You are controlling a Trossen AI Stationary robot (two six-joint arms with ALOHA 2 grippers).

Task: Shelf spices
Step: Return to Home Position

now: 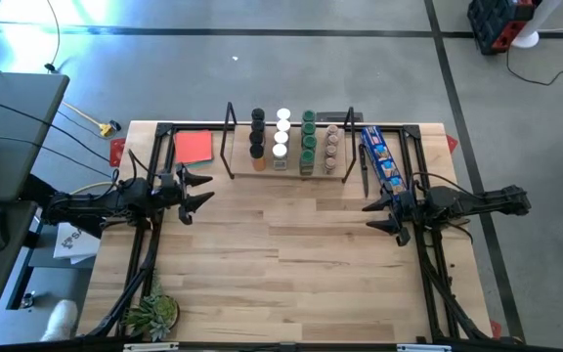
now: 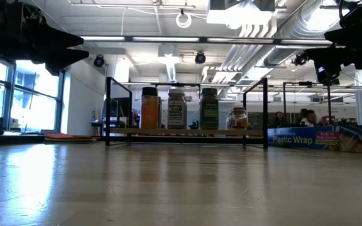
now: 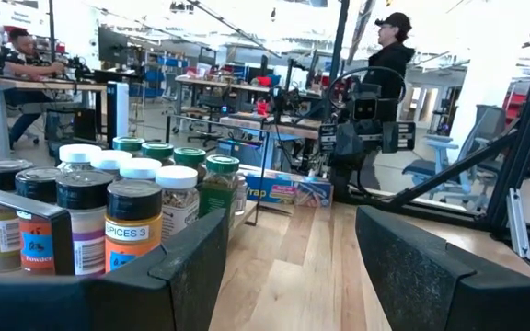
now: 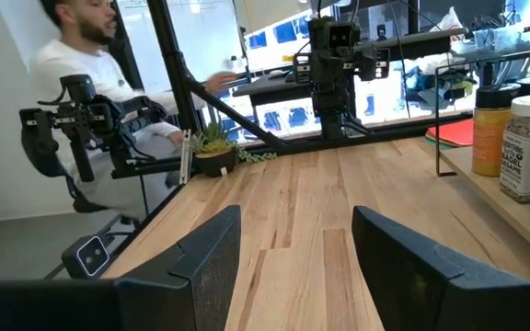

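The spices stand upright in several rows on the shelf, a low wooden rack with black loop frames at the table's far middle. The rows have black, white, green and tan lids. The low view shows the jars on the shelf board. My left gripper hovers open above the table's left side, pointing level toward the right. My right gripper hovers open at the right side, facing left. Both are nearer than the shelf and touch nothing. The jars show beside my left fingers, and a few jars beside my right.
A long blue packet lies right of the shelf, and a flat red square lies left of it. A small plant sits at the near left corner. Bare wooden tabletop lies between the arms. People show in the room beyond.
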